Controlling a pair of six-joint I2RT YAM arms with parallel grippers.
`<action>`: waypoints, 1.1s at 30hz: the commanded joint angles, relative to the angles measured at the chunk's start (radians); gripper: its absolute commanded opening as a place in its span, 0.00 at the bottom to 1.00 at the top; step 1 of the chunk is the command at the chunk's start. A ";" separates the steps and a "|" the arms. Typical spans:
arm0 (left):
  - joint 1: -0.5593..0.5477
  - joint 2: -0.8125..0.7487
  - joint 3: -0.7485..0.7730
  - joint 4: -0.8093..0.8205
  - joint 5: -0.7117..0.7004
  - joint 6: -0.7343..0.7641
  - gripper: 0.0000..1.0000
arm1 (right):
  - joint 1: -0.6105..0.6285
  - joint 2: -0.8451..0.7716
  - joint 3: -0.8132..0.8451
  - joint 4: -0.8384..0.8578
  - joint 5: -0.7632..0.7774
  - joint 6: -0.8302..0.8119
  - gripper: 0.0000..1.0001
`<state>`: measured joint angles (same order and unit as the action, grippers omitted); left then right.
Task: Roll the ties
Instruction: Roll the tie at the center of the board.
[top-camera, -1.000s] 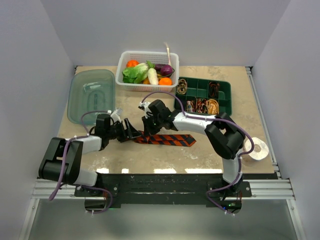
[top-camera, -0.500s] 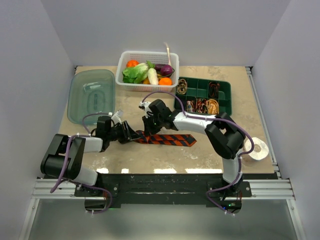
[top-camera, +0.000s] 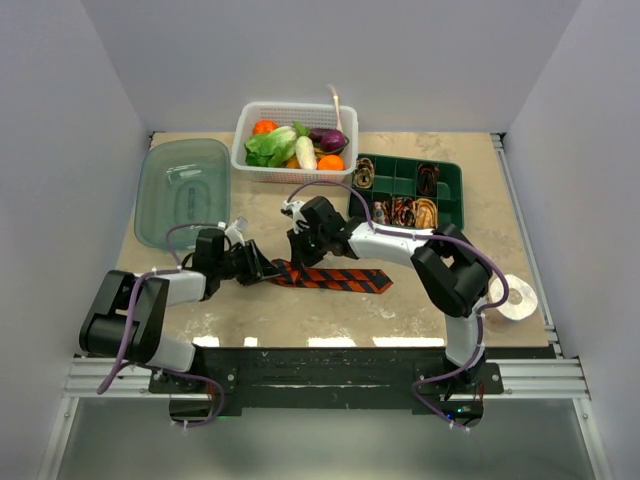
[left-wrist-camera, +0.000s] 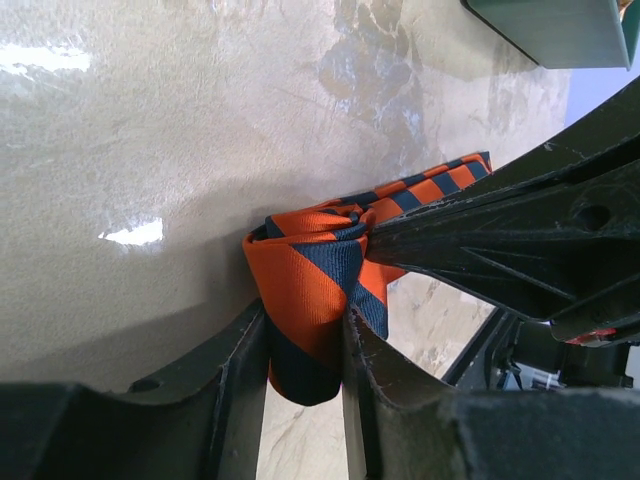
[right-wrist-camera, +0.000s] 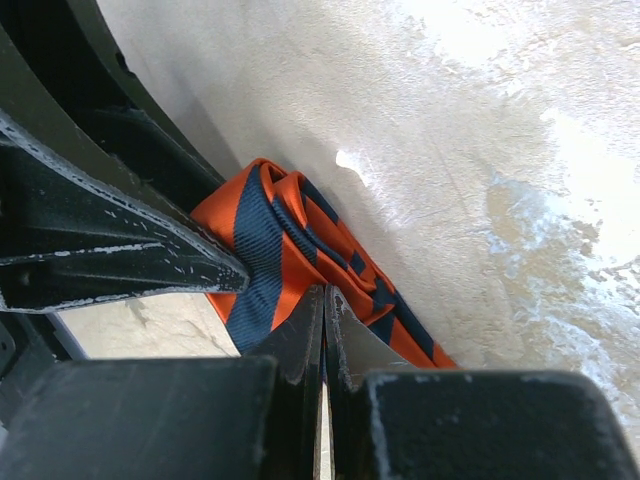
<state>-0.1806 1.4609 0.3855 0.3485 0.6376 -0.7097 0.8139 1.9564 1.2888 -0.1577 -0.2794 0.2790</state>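
An orange-red and black striped tie (top-camera: 340, 279) lies flat on the table, its left end rolled into a small coil (left-wrist-camera: 305, 280). My left gripper (top-camera: 268, 270) is shut on that coil, with one finger pressed on each side of it (left-wrist-camera: 305, 335). My right gripper (top-camera: 298, 258) is shut, fingers together, and its tips (right-wrist-camera: 324, 298) rest on top of the tie's coil (right-wrist-camera: 285, 235) just beside the left fingers (right-wrist-camera: 110, 245). Brown and tan coiled ties (top-camera: 424, 212) sit in a green tray.
The green compartment tray (top-camera: 457, 195) stands at the back right. A white basket (top-camera: 241, 152) of vegetables is at the back centre and a clear teal tub (top-camera: 182, 190) at the back left. A white tape roll (top-camera: 517, 298) lies at the right edge.
My left gripper has closed from wide open onto the tie's rolled end. The right gripper stays shut on top of the coil, barely moved.
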 joint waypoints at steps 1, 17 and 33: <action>-0.007 -0.039 0.052 -0.074 -0.062 0.067 0.34 | -0.013 -0.057 -0.014 -0.005 0.014 -0.015 0.00; -0.008 -0.043 0.049 -0.082 -0.070 0.069 0.32 | -0.030 -0.077 -0.055 -0.063 0.114 -0.044 0.00; -0.008 -0.080 0.026 -0.025 -0.110 -0.007 0.29 | -0.028 -0.086 -0.121 -0.045 0.092 -0.046 0.00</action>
<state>-0.1867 1.4162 0.4194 0.2710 0.5671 -0.6865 0.7853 1.9060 1.1770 -0.2012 -0.1959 0.2489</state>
